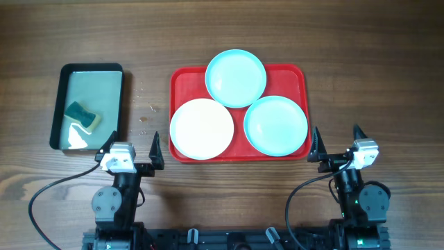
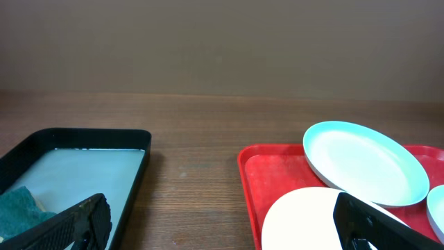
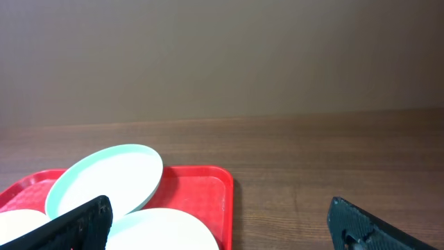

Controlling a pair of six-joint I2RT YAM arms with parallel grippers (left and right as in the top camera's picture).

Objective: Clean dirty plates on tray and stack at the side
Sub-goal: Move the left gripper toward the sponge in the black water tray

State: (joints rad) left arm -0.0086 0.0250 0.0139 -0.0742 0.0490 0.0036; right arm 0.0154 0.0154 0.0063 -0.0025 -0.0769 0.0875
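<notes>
Unstarted: three round plastic plates point(image 1: 202, 128) on red rectangular tray point(image 1: 187, 83). Left gripper point(image 1: 131, 148) and right gripper point(image 1: 338, 140) fingers spread, empty. Next, probably grab green sponge point(image 1: 82, 116).

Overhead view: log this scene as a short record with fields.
tray: red, mid-table
on tray: white plate near left; far aqua plate overhanging far rim; right aqua plate near right
pan: left of tray, holds liquid and sponge
left gripper: open, empty, between pan and tray
right gripper: open, empty, off tray's near right corner
</notes>
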